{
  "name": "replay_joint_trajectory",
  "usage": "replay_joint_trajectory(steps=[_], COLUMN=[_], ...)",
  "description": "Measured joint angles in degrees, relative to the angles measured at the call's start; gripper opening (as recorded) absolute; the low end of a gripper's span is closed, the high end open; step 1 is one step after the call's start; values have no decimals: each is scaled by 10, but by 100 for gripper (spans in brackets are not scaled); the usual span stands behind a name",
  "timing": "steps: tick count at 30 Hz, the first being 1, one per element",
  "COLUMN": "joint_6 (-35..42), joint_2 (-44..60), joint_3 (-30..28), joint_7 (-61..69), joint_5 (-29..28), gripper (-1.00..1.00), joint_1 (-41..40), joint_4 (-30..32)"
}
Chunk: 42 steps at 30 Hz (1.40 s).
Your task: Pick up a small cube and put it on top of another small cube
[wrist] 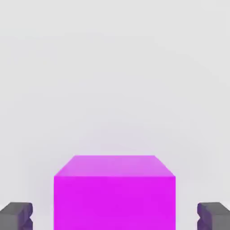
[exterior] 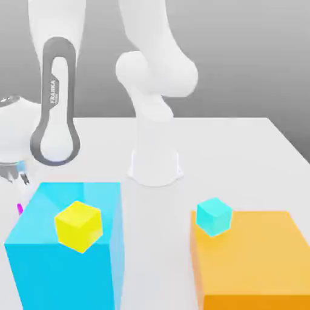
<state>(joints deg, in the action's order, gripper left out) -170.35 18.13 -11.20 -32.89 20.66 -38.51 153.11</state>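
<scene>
**Trainee:** Where does the tool stand, from where you are watching?

**Observer:** The gripper (wrist: 115,216) is spread wide and holds nothing. In the hand view the small magenta cube (wrist: 114,193) sits directly between the two fingertips (wrist: 17,215), with a clear gap on each side. It rests on the white table (wrist: 115,67). In the exterior view the gripper (exterior: 17,174) is low at the table, behind the big cyan block (exterior: 66,254), and just a sliver of magenta (exterior: 20,209) peeks past that block's edge.

**Trainee:** What could go wrong from here?

**Observer:** Three hazards, by my judgement.
1. Closing too high: if the pads catch just the cube's upper edge, the cube may tilt or squirt out.
2. Lifting carelessly: the big cyan block stands close beside the tool, so a sideways sweep could clip its wall.
3. Placement: the small yellow cube (exterior: 78,226) on the cyan block and the small cyan cube (exterior: 214,216) on the orange block (exterior: 254,266) are both raised, narrow targets. An off-centre release would let the magenta cube slide off, or nudge the target off its perch.

**Trainee:** Which target is intended?

**Observer:** I cannot tell.
</scene>
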Motion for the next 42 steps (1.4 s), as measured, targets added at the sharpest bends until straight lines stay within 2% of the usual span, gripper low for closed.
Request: replay_joint_trajectory(steps=[5,11,21,33,37,39,42], joint_6=[-2,80,236,443,519,540,491], joint_2=[2,-110,-163,-200,-208,-205,-182], joint_3=[4,-70,-13,64,83,86,82], joint_7=[0,-99,-30,107,148,154,155], joint_5=[0,-131,-149,-142,-163,-190,-201], gripper=[-100,-100,-100,-100,-100,-100,-100], joint_1=[-4,41,130,246,287,298,294], joint_4=[0,25,-116,-297,-349,-354,-319])
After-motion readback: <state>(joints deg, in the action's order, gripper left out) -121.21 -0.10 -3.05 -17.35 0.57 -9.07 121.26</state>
